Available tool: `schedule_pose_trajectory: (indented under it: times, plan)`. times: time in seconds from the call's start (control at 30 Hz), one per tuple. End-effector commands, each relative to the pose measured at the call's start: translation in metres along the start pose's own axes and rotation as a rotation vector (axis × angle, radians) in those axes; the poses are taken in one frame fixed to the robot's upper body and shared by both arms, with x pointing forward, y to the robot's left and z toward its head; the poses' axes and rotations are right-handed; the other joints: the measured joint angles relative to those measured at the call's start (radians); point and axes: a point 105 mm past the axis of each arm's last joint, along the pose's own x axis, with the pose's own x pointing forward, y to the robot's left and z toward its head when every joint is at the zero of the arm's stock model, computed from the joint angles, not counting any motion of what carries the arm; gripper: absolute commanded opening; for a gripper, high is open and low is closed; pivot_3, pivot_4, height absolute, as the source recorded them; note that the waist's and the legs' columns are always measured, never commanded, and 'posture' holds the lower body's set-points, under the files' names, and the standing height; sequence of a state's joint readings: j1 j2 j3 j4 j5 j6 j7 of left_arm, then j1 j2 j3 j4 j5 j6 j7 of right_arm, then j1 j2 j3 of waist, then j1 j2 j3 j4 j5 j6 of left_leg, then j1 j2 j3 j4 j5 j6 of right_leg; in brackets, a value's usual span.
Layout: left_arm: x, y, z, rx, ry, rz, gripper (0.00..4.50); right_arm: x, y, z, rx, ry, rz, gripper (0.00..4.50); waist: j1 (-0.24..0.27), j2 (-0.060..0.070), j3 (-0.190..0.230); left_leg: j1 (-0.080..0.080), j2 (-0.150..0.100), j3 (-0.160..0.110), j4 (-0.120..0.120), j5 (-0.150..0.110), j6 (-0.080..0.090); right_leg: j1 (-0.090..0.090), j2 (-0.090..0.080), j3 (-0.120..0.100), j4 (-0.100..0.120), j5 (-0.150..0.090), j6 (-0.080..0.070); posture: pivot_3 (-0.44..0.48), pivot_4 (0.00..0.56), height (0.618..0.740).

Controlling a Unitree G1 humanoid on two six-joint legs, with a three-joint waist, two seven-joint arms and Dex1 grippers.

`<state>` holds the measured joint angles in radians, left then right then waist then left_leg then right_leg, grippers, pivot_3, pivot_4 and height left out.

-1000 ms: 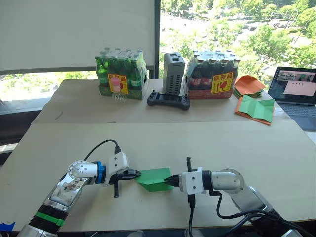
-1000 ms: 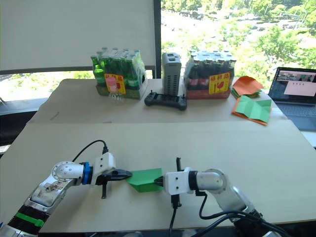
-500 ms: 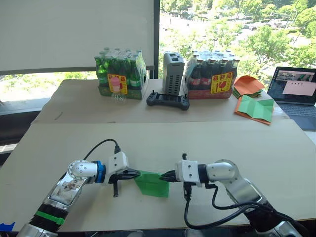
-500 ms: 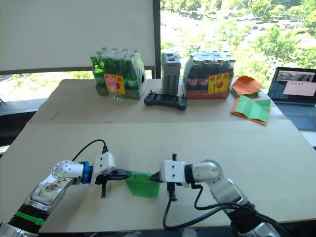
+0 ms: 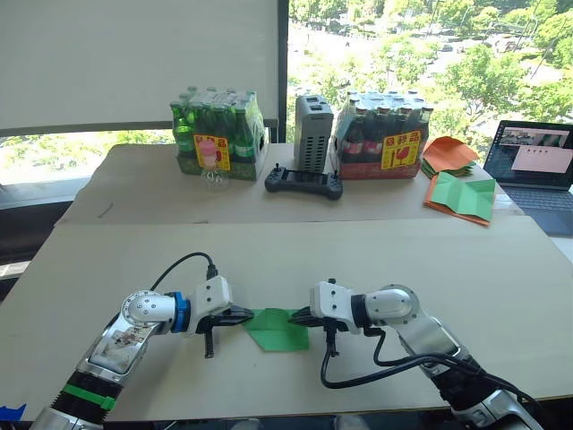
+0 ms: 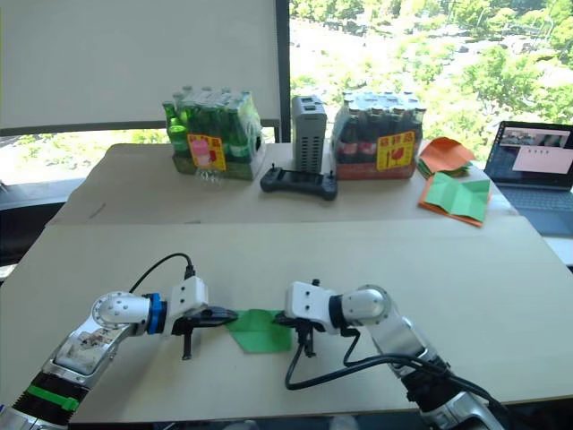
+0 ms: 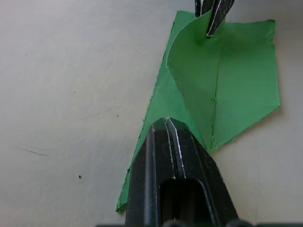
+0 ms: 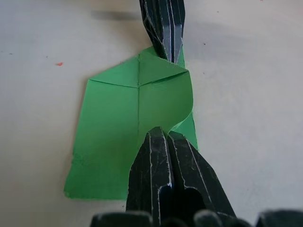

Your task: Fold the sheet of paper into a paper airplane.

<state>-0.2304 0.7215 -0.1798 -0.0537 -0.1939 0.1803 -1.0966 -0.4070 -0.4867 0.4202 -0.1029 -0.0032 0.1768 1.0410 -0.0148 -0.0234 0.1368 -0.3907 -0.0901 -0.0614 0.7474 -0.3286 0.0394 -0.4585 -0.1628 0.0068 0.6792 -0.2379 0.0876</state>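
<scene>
Left eye view: near the front edge of the table (image 5: 501, 269), the sheet of paper (image 5: 277, 328) lies between the two arms, partly folded. The left gripper (image 5: 247, 315) reaches it from nine o'clock and the right gripper (image 5: 297, 316) from three o'clock, each pinched onto its own end. At the far side of the table stand a pack of green bottles (image 5: 218, 134), a grey box (image 5: 313, 134), a pack of dark bottles (image 5: 385, 134) and a black controller (image 5: 303, 182). Further toward three o'clock sit a stack of orange papers (image 5: 450, 154), a green sheet with orange edges (image 5: 464, 197) and a laptop (image 5: 535, 166).

Right eye view: the same scene, with both sets of jaws clamped on opposite ends of the green sheet.

Left wrist view: the left gripper's black fingers (image 7: 177, 156) are squeezed together over a layered point of the sheet, while the far gripper lifts a curling flap at twelve o'clock. A centre crease runs along the paper.

Right wrist view: the right gripper's fingers (image 8: 165, 161) are clenched on the raised flap, which bows softly instead of standing flat.

The sheet looks very light, thin and floppy, likely to slide on the smooth tabletop and to tear or crumple under a hard pull. Edges and corners beside existing creases seem the safest places to take hold, with one end pinned down.
</scene>
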Motion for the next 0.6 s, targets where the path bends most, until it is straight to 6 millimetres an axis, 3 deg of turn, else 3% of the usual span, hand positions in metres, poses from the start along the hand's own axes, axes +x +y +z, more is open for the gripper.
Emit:
schedule_pose_trajectory:
  times: [0.03, 0.2, 0.4, 0.6]
  plan:
    - [0.000, -0.003, -0.010, -0.018, 0.054, -0.005, 0.00, 0.006, -0.002, 0.006, -0.022, -0.010, -0.002, 0.04, -0.001, 0.000, 0.000, 0.000, 0.000, 0.000, 0.000, 0.000, 0.000, 0.000, 0.000, 0.000, 0.000, 0.000, 0.000, 0.000, 0.150, 0.678]
    - [-0.007, 0.005, 0.001, -0.016, 0.021, 0.027, 0.00, 0.007, -0.001, -0.001, -0.006, 0.020, -0.008, 0.04, -0.002, 0.000, 0.000, 0.001, 0.000, 0.000, 0.000, 0.000, -0.001, 0.000, 0.000, 0.000, 0.001, 0.000, 0.000, 0.000, 0.150, 0.678]
    - [-0.014, 0.000, 0.039, -0.046, -0.089, -0.032, 0.00, 0.007, 0.001, -0.003, -0.005, 0.028, -0.007, 0.04, -0.001, 0.000, 0.000, 0.000, 0.000, 0.000, 0.000, 0.000, -0.001, -0.001, 0.000, 0.000, 0.001, 0.000, 0.000, 0.000, 0.150, 0.678]
    - [-0.007, -0.010, 0.031, -0.074, -0.077, -0.068, 0.00, 0.008, 0.000, -0.004, -0.008, 0.034, -0.017, 0.04, -0.002, 0.000, 0.000, 0.000, 0.000, 0.000, -0.001, 0.000, -0.001, -0.001, 0.000, 0.000, 0.001, 0.000, 0.000, 0.000, 0.150, 0.678]
